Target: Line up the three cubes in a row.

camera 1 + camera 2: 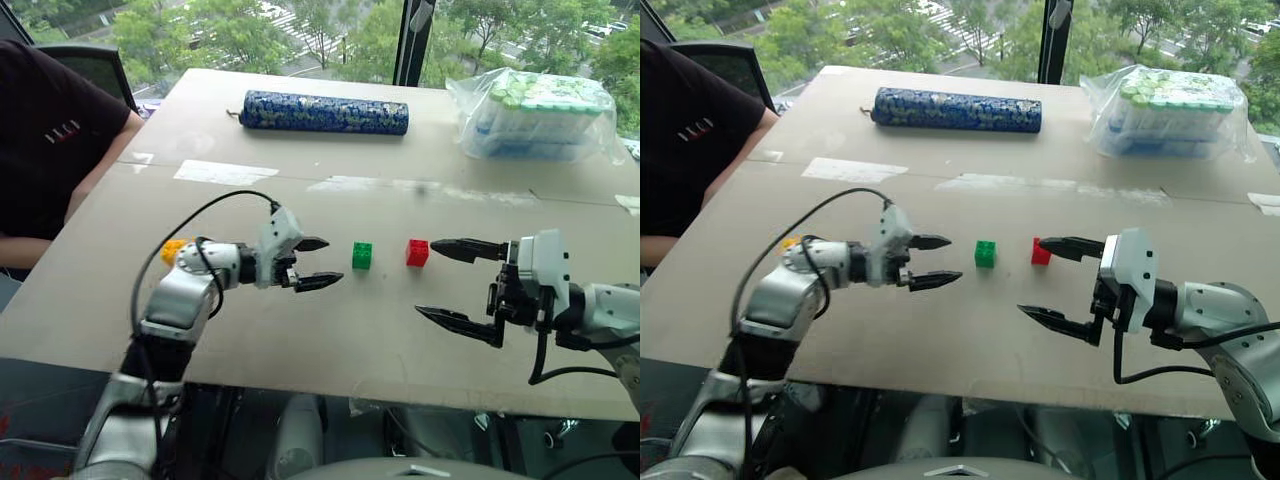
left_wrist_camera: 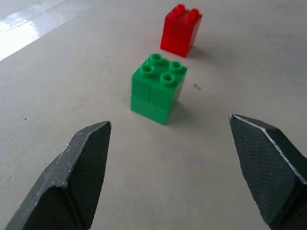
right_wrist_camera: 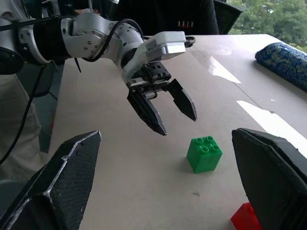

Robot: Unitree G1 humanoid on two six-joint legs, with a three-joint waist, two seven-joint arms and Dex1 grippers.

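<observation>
Left gripper (image 1: 315, 262): fingers spread wide, empty, aimed level at the green cube (image 1: 362, 255), probably lining up a nudge or grab.
Right gripper (image 1: 448, 283): fingers at full spread, holding nothing; the far fingertip is well above the table, only looking close to the red cube (image 1: 417, 252).
Green and red cubes: mid-table (image 1: 330, 350), near each other, studs up, already looking like the start of a row running across the table.
Yellow-orange cube (image 1: 173, 248): well apart, tucked behind the left arm, so it looks like the one left to bring in.
Long axis: none really; the cubes are squarish.
</observation>
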